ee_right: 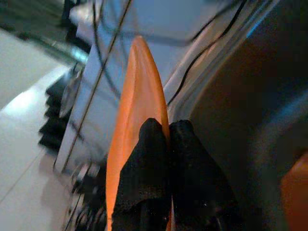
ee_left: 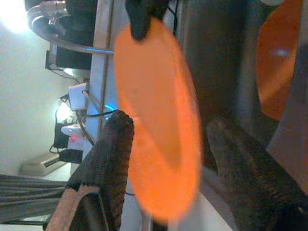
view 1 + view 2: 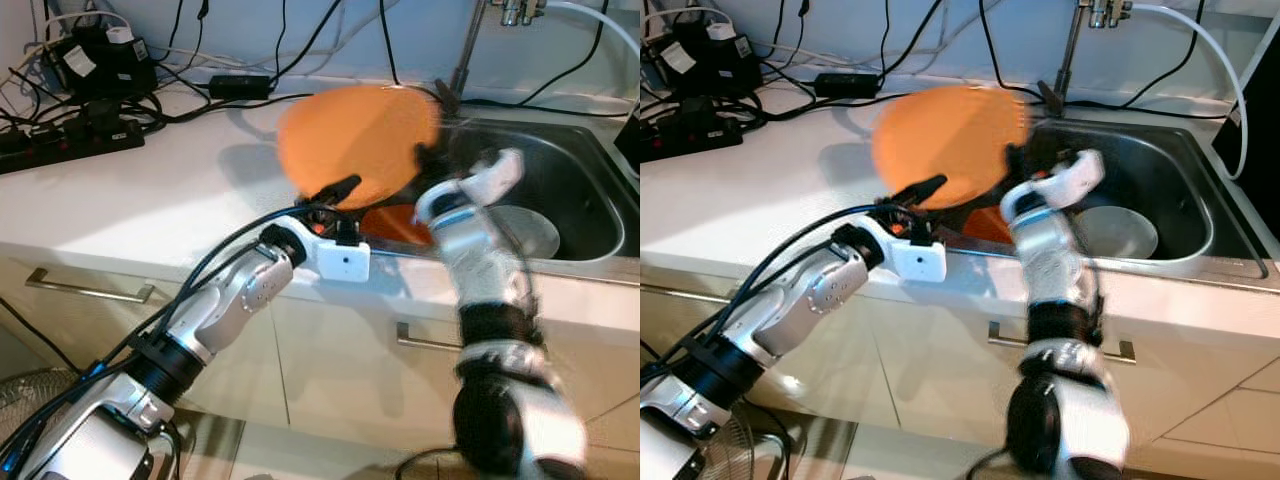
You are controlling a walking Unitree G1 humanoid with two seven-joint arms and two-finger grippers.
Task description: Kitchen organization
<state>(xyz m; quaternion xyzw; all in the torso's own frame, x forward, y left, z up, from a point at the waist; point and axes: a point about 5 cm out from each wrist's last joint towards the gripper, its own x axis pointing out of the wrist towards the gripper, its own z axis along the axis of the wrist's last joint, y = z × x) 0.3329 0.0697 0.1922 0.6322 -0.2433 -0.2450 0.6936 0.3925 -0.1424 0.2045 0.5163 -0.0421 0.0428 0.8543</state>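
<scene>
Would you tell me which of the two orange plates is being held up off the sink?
The larger-looking, blurred orange plate, pinched at its rim by the right gripper; the other orange plate lies low in the sink.

Orange plate [image 3: 360, 140]: you see it blurred, held up on edge over the counter [image 3: 150, 200], at the left rim of the sink [image 3: 590, 190].
Right gripper [image 3: 425, 160]: you find it at the plate's right edge; its fingers are closed on the rim.
Left gripper [image 3: 335, 200]: one black finger lies against the plate's lower edge.
Sink: a second orange plate [image 3: 395, 222] and a grey plate [image 3: 530, 232] lie inside.
Back-left corner of counter: you see power strips [image 3: 70, 140] and cables.
</scene>
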